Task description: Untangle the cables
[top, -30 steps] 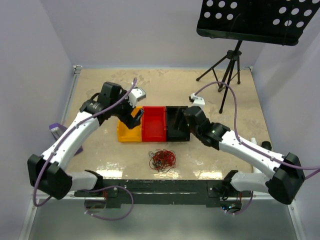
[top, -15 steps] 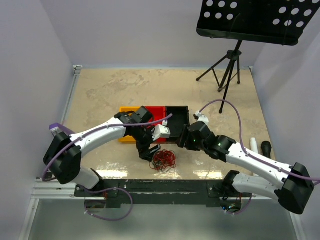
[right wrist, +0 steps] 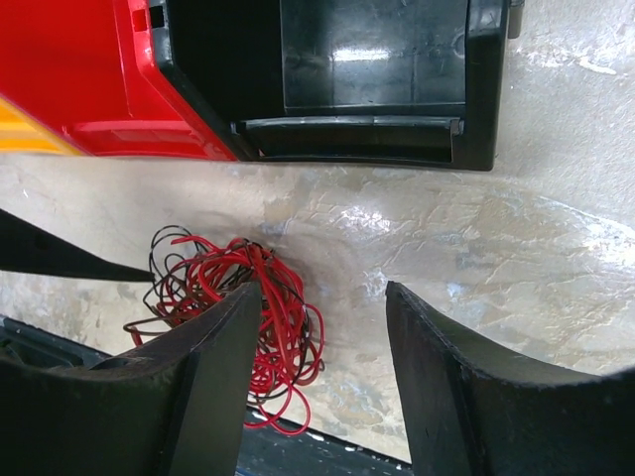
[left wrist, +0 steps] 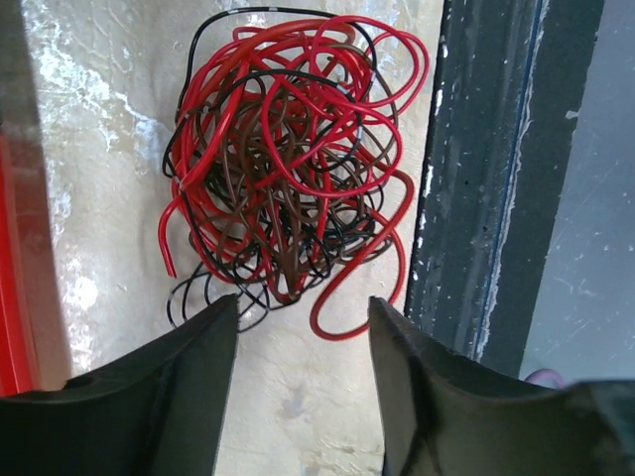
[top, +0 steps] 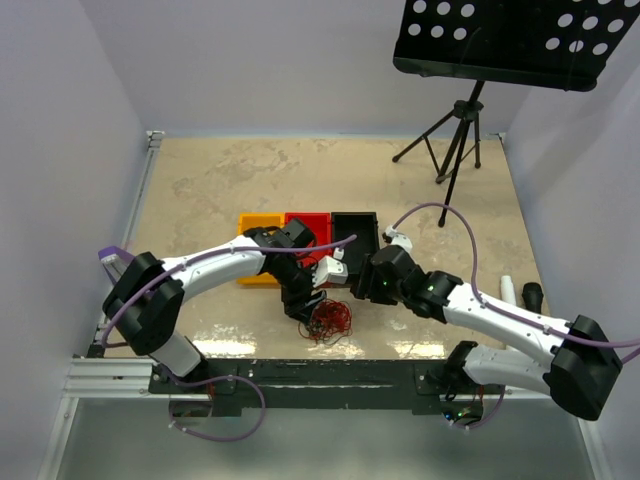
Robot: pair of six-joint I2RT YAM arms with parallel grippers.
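Both arms have swung from the bins (top: pixel 355 228) to the cable tangle (top: pixel 328 320) at the tabletop's (top: pixel 200 180) near edge. The left gripper (left wrist: pixel 303 307) and right gripper (right wrist: pixel 322 288) hover by it, jaws parted and empty, apparently ready to start pulling.

Soft, even white light falls from above, and shadows are faint. The tan table (top: pixel 420 190) carries pale glare patches along its near edge, and the same sheen shows as bright blotches in both wrist views. The overhead view is sharp all over. In the left wrist view the cables (left wrist: pixel 288 169) are crisp and vivid, while the left gripper's fingers (left wrist: pixel 149 397) sit close, dark and soft-edged. In the right wrist view the glossy black bin (right wrist: pixel 357 139) reflects a small highlight, and the right gripper's fingers (right wrist: pixel 466 397) blur along the bottom.
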